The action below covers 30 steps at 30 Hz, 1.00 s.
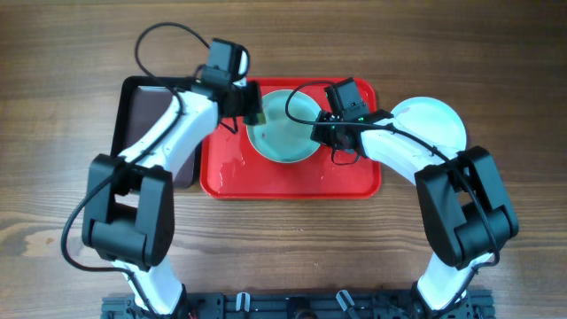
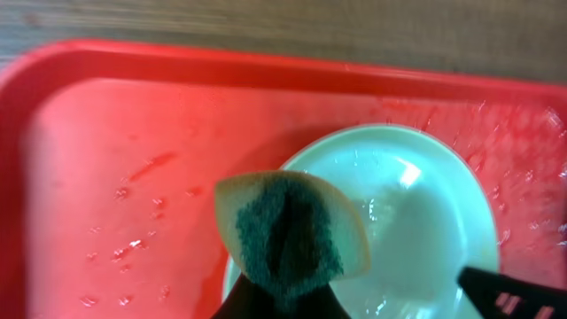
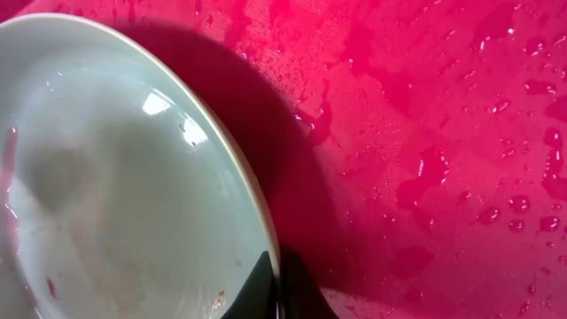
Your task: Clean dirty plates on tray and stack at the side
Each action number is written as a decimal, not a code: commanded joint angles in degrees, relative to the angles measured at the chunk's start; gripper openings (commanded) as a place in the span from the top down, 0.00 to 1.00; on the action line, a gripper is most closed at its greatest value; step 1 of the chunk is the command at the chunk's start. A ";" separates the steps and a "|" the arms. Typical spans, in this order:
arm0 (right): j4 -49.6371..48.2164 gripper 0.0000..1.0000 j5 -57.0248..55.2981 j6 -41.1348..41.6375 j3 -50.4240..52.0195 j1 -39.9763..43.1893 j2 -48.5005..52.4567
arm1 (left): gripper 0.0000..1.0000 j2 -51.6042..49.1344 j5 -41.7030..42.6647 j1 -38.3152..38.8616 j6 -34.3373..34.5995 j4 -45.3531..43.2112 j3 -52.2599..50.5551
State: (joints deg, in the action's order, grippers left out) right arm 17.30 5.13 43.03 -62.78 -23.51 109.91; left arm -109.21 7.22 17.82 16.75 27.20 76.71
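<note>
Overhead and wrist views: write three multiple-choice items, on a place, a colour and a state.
1. The black tray lies: A) beside the red tray, on the left arm's side; B) on the right arm's side; C) on top of it.
2. The plate on the red tray is: A) black; B) pale turquoise; C) yellow.
3. The right hand is: A) open above the table; B) shut on a spoon; C) shut on the plate's rim.
Key: 1 A, seen overhead; 2 B, in every view; 3 C, its fingers pinch the rim in the right wrist view.
</note>
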 commanded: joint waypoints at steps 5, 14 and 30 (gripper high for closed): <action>1.16 0.96 -0.13 -1.57 1.51 -0.04 1.86 | 0.96 -0.87 -16.92 7.06 -3.04 -11.23 -9.03; 0.72 0.96 -0.11 -2.14 1.51 -0.04 2.08 | 0.96 -3.85 -16.15 8.90 -2.84 -12.11 -11.26; 0.72 0.96 -0.11 -2.47 1.51 -0.04 2.08 | 0.96 -4.28 -19.26 9.68 -0.31 -19.39 -11.26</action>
State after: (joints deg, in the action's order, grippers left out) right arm 17.15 5.32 41.74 -62.78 -23.46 109.91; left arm -112.20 -3.29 27.59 14.74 7.35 66.15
